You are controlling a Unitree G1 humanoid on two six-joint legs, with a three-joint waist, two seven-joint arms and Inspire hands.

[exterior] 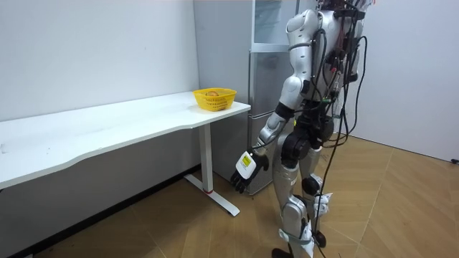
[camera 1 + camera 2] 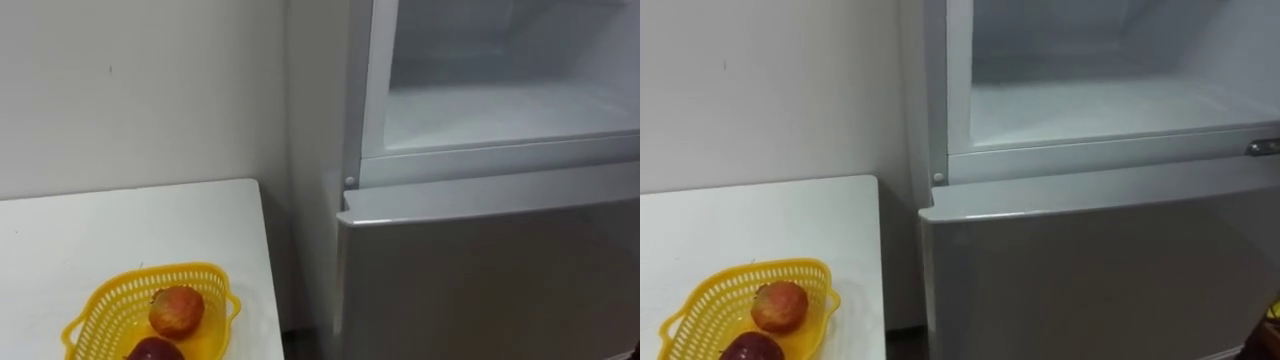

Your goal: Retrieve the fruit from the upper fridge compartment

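Facing the open upper fridge compartment (image 2: 500, 110), shelf seemingly bare, two red fruits (image 2: 176, 310) in yellow basket (image 2: 108, 305) on worktop (image 2: 120, 230) lower left, left hand (image 1: 246, 170) hanging slack, holding nothing: a blind reach risks clipping the frame.

Satin metal, smooth plastic

We see the fridge door (image 2: 490, 270) in grey metal with a soft sheen, the upper compartment (image 2: 500, 110) lined in smooth white plastic, and at the right edge of the matt white table (image 2: 130, 225) a yellow plastic lattice basket (image 2: 105, 305) holding glossy-skinned apples (image 2: 176, 310).
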